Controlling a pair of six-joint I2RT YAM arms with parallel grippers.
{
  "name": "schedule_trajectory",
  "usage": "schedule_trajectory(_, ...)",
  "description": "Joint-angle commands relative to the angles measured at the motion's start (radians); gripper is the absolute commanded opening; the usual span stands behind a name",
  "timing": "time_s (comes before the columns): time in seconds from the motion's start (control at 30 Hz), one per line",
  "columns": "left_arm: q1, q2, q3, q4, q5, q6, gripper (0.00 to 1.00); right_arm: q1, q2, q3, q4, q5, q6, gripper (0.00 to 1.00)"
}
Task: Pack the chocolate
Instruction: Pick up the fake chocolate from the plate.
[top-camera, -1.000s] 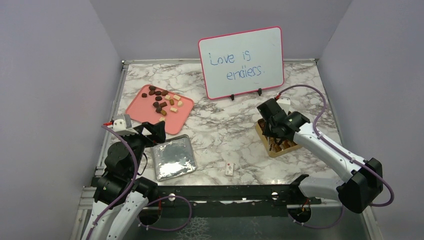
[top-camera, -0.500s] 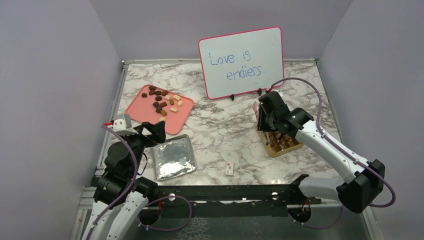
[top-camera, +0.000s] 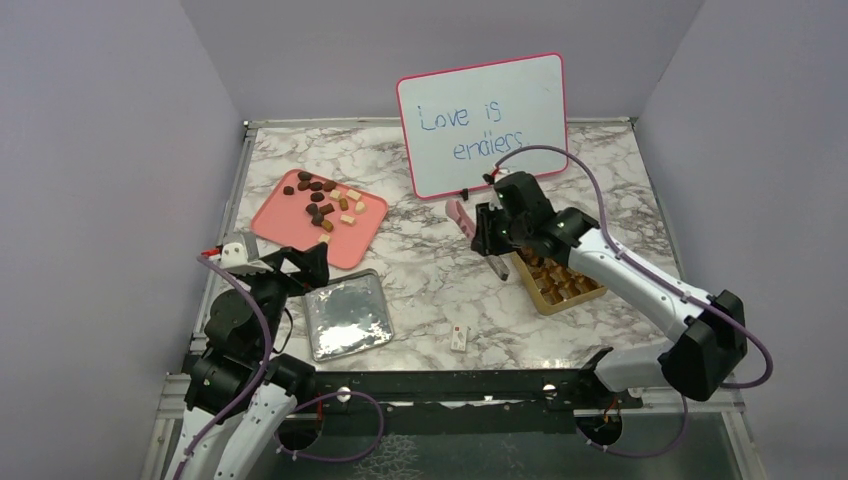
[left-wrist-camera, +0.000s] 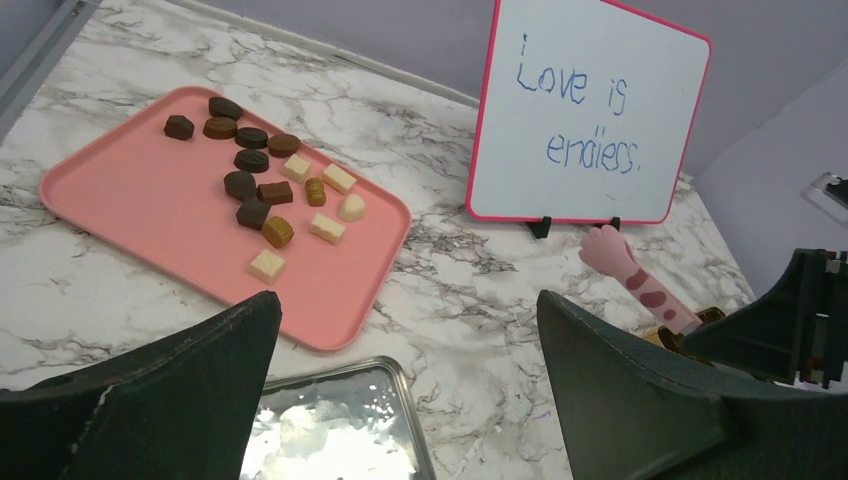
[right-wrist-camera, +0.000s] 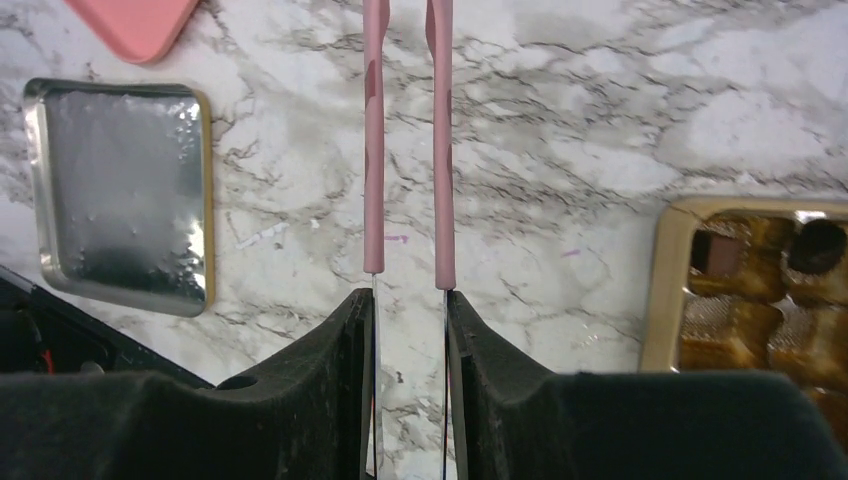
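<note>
The chocolate lies scattered on a pink tray at the back left: dark brown pieces with a few tan ones. The left wrist view shows the same pieces. More brown pieces sit in the compartments of a gold box at the right. My right gripper hangs over the table's middle, left of the box, shut on pink tongs that point toward the tray; nothing shows between their arms, and their tips are in view. My left gripper stands open by the tray's near edge.
A silver lid lies at the front left, below the left gripper. A small white tag sits near the front edge. A pink-framed whiteboard stands at the back centre. Purple walls close in both sides.
My right gripper has left the gold box and swung left and back to the table's middle with the tongs in it. The left arm has barely shifted.
</note>
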Motion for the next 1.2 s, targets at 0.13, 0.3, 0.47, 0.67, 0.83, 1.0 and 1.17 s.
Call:
schedule_trajectory(0.13,0.008,-0.025,0.002,0.02,-0.004,0.004,0.99,0.151,0.2,0.146,0.15,-0.048,-0.05,0.36)
schedule_trajectory(0.3,0.012,-0.042,0.011,0.005,-0.027,0.001,0.99,0.252,0.374,0.297,0.157,-0.015,-0.109,0.37)
schedule_trajectory(0.47,0.016,-0.046,0.019,-0.005,-0.041,-0.003,0.99,0.29,0.554,0.46,0.162,-0.016,-0.189,0.37)
schedule_trajectory(0.67,0.016,-0.048,0.021,-0.012,-0.046,-0.006,0.99,0.29,0.721,0.609,0.149,-0.002,-0.259,0.38)
schedule_trajectory(0.83,0.016,-0.042,0.019,-0.012,-0.044,-0.008,0.99,0.29,0.81,0.714,0.122,0.04,-0.309,0.38)
schedule_trajectory(1.0,0.016,-0.038,0.018,-0.011,-0.045,-0.008,0.99,0.29,0.879,0.791,0.083,0.079,-0.339,0.39)
schedule_trajectory(1.17,0.016,-0.037,0.018,-0.011,-0.046,-0.008,0.99,0.29,0.925,0.839,0.05,0.085,-0.358,0.39)
